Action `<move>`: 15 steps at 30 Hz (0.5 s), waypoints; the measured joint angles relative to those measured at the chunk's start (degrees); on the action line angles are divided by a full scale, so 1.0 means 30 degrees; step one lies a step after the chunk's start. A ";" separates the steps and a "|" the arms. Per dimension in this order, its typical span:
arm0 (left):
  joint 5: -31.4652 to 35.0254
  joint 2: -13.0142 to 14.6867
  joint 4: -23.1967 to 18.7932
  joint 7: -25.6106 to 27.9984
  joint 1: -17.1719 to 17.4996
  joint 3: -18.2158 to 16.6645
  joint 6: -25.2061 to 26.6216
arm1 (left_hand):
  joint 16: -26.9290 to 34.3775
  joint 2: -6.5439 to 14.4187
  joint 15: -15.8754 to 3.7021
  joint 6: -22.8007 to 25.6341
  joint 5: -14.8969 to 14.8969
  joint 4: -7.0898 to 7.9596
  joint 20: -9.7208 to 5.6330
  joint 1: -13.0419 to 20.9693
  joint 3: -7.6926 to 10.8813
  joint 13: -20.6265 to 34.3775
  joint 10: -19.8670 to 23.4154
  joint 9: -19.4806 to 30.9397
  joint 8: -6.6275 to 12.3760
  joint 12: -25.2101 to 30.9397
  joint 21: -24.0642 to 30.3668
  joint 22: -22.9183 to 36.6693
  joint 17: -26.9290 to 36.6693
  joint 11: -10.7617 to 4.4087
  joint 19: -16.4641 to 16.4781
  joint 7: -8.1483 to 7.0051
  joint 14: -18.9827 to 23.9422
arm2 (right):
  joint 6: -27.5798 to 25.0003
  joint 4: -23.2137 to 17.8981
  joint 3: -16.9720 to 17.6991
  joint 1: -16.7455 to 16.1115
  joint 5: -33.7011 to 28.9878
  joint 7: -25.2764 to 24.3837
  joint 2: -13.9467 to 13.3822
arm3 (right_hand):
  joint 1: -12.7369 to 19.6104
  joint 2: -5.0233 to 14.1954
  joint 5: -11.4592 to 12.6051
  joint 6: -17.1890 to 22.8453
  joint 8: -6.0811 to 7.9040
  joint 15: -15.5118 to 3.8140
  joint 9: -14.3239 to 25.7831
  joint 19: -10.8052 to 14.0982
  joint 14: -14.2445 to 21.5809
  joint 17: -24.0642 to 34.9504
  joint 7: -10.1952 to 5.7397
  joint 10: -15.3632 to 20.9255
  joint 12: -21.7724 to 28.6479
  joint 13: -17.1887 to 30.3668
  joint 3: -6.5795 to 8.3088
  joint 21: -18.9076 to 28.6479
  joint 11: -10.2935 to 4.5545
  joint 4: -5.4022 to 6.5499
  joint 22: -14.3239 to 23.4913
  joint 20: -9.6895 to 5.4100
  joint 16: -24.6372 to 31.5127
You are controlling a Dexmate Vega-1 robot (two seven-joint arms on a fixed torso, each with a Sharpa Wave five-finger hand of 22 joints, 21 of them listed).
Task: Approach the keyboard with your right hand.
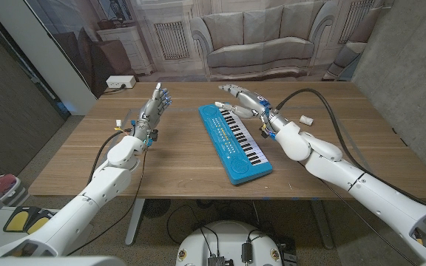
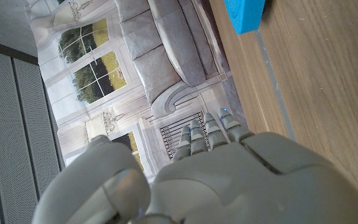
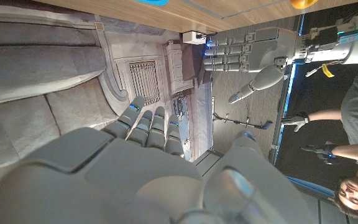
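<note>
Blue plastic toy keyboard with black and white keys lies diagonally at mid wooden bench. Right hand hovers over its far end, fingers extended and apart, holding nothing. Judged: approach not yet complete; coming down to the keys remains. Left hand stands open, well apart, empty.

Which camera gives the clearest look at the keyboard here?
The head view: the whole blue keyboard lies angled on the table, keys visible. The left wrist view catches only one blue corner; the right wrist view shows a blue sliver at the frame edge.
</note>
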 measured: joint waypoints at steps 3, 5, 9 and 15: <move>0.0000 0.0009 -0.0036 0.0029 0.0039 -0.0012 -0.0007 | 0.0000 0.0000 0.0000 0.0000 0.0000 0.0000 0.0000 -0.0001 0.0000 0.0000 0.0000 0.0000 0.0000 0.0001 0.0000 -0.0001 0.0000 0.0000 0.0000 0.0000 0.0001 | -0.0153 -0.0069 -0.0124 0.0020 -0.0271 0.0000 -0.0041 | 0.0000 0.0000 0.0000 0.0099 0.0000 0.0000 -0.0001 0.0000 0.0000 0.0000 -0.0100 0.0000 0.0000 0.0000 0.0000 -0.0070 0.0000 0.0000 -0.0001 0.0000 0.0000; 0.0005 0.0010 -0.0051 0.0057 0.0059 -0.0018 -0.0012 | 0.0000 -0.0001 0.0000 -0.0001 0.0000 0.0000 0.0000 -0.0001 0.0000 0.0000 -0.0001 0.0000 0.0001 0.0001 0.0000 -0.0001 0.0000 0.0000 0.0000 0.0000 0.0000 | -0.0251 -0.0114 -0.0185 0.0059 -0.0431 0.0002 -0.0063 | 0.0000 0.0000 0.0000 0.0099 0.0000 0.0000 0.0000 0.0000 0.0000 0.0000 -0.0099 0.0000 0.0000 0.0000 0.0000 -0.0070 0.0001 0.0000 0.0000 0.0000 0.0000; 0.0017 0.0010 -0.0065 0.0087 0.0072 -0.0019 -0.0014 | 0.0000 -0.0002 0.0000 0.0000 0.0000 0.0000 0.0000 -0.0001 0.0000 0.0000 -0.0001 -0.0001 0.0001 0.0001 0.0000 -0.0001 0.0000 0.0000 0.0000 0.0000 0.0000 | -0.0389 -0.0153 -0.0289 0.0109 -0.0707 0.0042 -0.0099 | 0.0000 0.0000 -0.0001 0.0100 0.0000 -0.0067 0.0000 0.0000 0.0067 0.0000 -0.0099 0.0000 0.0000 0.0000 0.0000 -0.0152 0.0001 0.0000 0.0000 0.0000 0.0000; 0.0037 -0.0008 -0.0067 0.0096 0.0077 -0.0019 -0.0016 | 0.0000 -0.0003 -0.0105 0.0101 0.0000 0.0000 0.0000 -0.0002 0.0001 0.0000 -0.0003 0.0000 0.0001 0.0001 0.0000 -0.0002 0.0000 0.0001 0.0000 -0.0103 0.0105 | -0.0552 -0.0185 -0.0494 0.0243 -0.1064 0.0152 -0.0131 | 0.0051 0.0063 -0.0001 0.0099 0.0000 -0.0321 0.0096 0.0406 0.0466 0.0000 -0.0099 -0.0102 0.0000 0.0000 0.0000 -0.0153 -0.0102 0.0001 0.0000 -0.0025 0.0000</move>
